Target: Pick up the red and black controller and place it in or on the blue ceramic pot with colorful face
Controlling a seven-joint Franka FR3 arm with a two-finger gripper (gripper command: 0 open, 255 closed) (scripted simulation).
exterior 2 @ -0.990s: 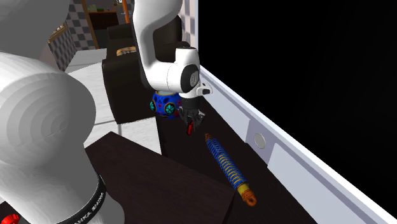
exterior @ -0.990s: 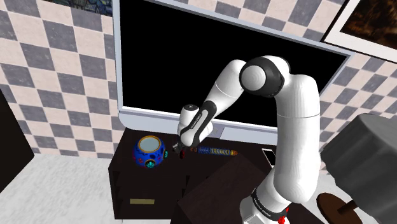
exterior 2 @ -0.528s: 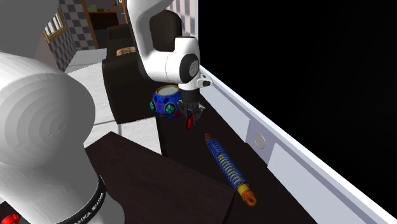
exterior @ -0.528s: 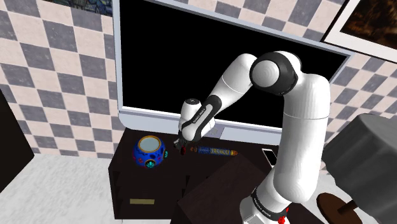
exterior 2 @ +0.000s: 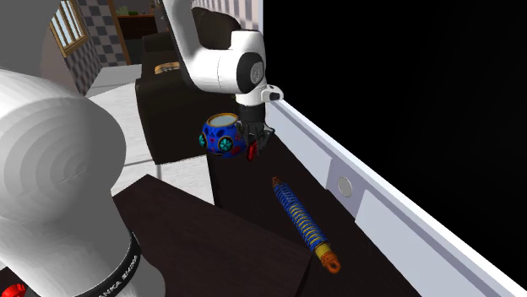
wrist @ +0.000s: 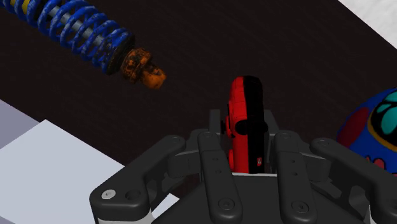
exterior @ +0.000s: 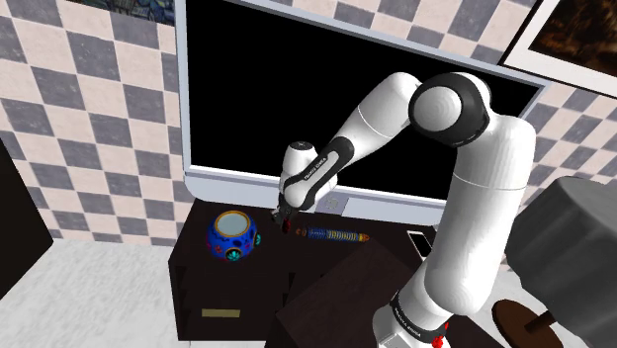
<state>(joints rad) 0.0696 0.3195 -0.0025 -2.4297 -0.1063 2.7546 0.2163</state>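
Note:
My black gripper (wrist: 245, 137) is shut on the red and black controller (wrist: 245, 121), which stands up between the fingers above the dark cabinet top. From the shoulder camera the gripper (exterior: 285, 222) hangs just right of the blue pot (exterior: 232, 237), which has a round open mouth and coloured spots. In the second exterior view the controller (exterior 2: 252, 151) hangs beside the pot (exterior 2: 221, 135), lifted off the surface. A curved part of the pot (wrist: 375, 130) shows close to the gripper in the wrist view.
A blue coil spring with orange ends (exterior 2: 300, 221) lies on the dark cabinet (exterior: 247, 282) to the shoulder view's right of the gripper. A large black screen with a white frame (exterior: 356, 203) stands right behind. A higher dark table (exterior 2: 211, 253) sits nearer the stand.
The gripper has carried the controller upward. The arm's elbow has swung to the shoulder view's right.

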